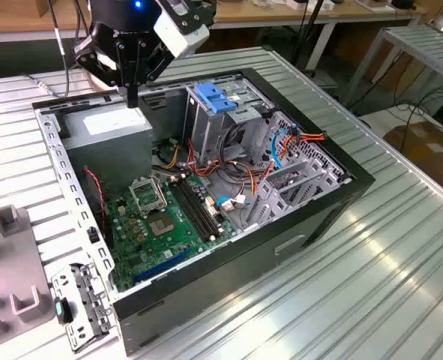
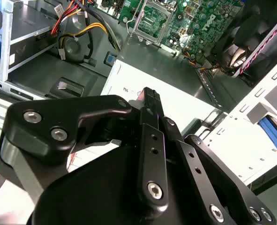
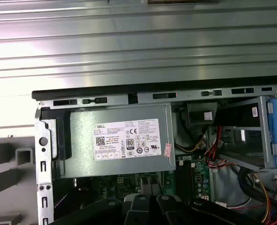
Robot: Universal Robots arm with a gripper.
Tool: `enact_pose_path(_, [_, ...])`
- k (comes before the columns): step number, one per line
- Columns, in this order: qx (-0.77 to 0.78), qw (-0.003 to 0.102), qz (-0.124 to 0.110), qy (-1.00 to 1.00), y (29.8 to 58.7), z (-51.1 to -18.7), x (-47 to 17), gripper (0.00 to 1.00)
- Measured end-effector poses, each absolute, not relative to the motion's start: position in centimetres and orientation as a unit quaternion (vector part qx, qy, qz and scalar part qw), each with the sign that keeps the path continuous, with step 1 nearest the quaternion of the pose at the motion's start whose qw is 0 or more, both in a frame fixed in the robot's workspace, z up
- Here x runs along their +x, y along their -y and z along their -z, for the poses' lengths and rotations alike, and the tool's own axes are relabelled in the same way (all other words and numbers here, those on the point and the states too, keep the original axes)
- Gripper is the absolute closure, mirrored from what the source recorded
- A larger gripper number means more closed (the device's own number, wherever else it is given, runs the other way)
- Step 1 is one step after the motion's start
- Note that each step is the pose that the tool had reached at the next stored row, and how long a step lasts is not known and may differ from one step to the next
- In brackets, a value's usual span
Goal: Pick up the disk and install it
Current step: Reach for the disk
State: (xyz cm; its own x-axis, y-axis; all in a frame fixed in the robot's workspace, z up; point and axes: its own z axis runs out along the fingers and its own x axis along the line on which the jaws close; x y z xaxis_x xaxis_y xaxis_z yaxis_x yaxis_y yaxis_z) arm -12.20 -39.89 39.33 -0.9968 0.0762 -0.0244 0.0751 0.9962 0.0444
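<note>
My gripper (image 1: 132, 100) hangs over the open computer case (image 1: 333, 202), just above the grey power supply box (image 1: 109, 127) with the white sticker (image 3: 126, 139). In the second wrist view its fingers (image 2: 150, 101) stand pressed together with nothing between them, pointing down at the box. The disk is out of view. A blue ribbed strip (image 2: 274, 133) shows beside a pale fixture outside the case wall; I cannot tell whether it belongs to the disk.
Inside the case lie the green motherboard (image 1: 165, 217), bundled cables (image 1: 236, 176) and a grey drive cage (image 1: 228, 127) topped by a blue clip (image 1: 214, 97). Grey fixture blocks (image 1: 7, 217) and a loose metal bracket (image 1: 79, 304) sit at the exterior view's left on the ribbed table.
</note>
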Motion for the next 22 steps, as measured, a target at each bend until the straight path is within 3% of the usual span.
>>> enact_pose_path(22, [0.038,0.013,-0.022,-0.999,39.9,-39.3,-13.3,0.89])
